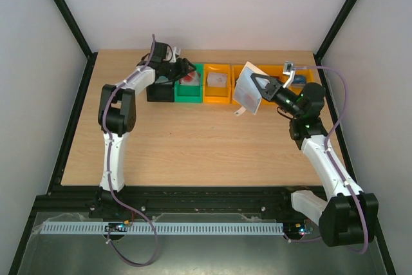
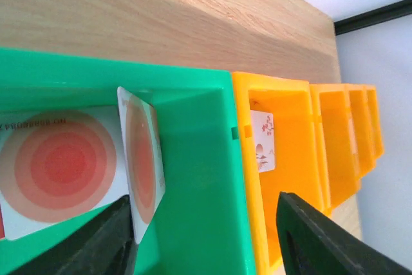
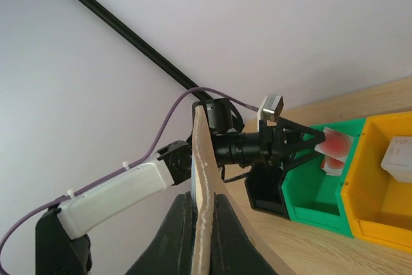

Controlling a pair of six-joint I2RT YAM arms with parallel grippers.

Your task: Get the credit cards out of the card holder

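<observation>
— Where's the card holder (image 1: 248, 93)?
— Held up above the tabletop (image 1: 193, 146), just in front of the orange bins (image 1: 217, 99); the right claw (image 1: 261, 84) pinches its edge.
— And the left claw (image 2: 205, 207)?
— Spread wide over the green bin (image 2: 193, 91), gripping nothing; two red-ringed credit cards (image 2: 58, 165) sit inside, one leaning on edge.

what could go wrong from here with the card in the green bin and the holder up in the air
1. One credit card leans on edge against the green bin wall, right beside a finger of the open left gripper; pulling away may drag it out.
2. The right gripper pinches only one edge of the card holder held in the air; it might slip or swing.
</observation>
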